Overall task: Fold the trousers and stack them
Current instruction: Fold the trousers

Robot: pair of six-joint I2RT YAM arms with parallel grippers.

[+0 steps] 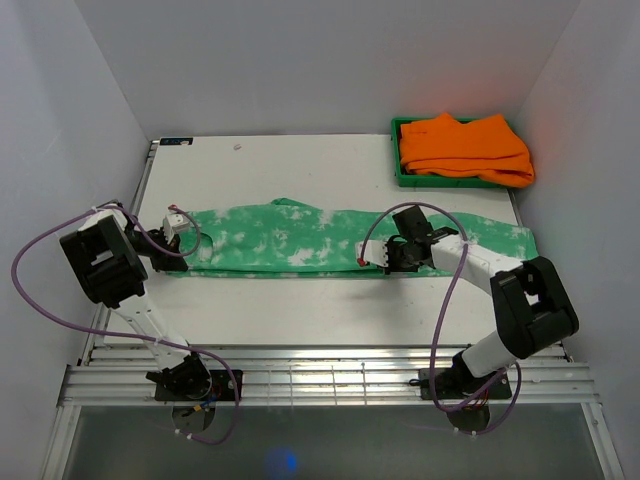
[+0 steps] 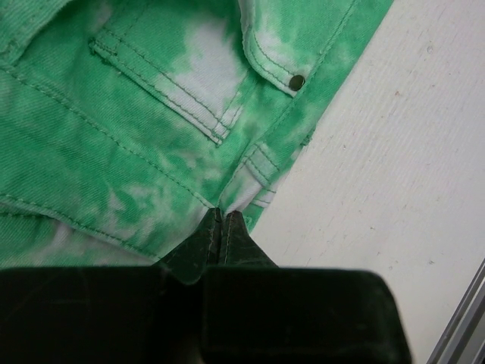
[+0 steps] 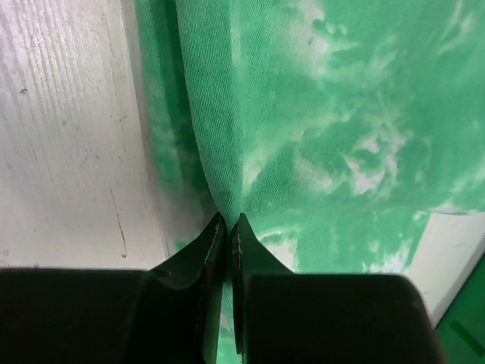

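The green tie-dye trousers (image 1: pixel 300 238) lie stretched left to right across the white table, folded lengthwise. My left gripper (image 1: pixel 190 243) is shut on the waist end; the left wrist view shows the jaws pinching the waistband (image 2: pixel 254 171) near a back pocket (image 2: pixel 178 80) and a metal button (image 2: pixel 297 81). My right gripper (image 1: pixel 388 256) is shut on the near edge of the trousers at mid-leg; in the right wrist view the cloth (image 3: pixel 333 114) bunches into a ridge between the fingertips (image 3: pixel 214 235). The leg ends reach the table's right side (image 1: pixel 505 240).
A green bin (image 1: pixel 404 172) at the back right holds folded orange garments (image 1: pixel 465 148). Bare white table (image 1: pixel 300 310) lies in front of the trousers. White walls stand close on both sides. A metal rail runs along the near edge (image 1: pixel 320 375).
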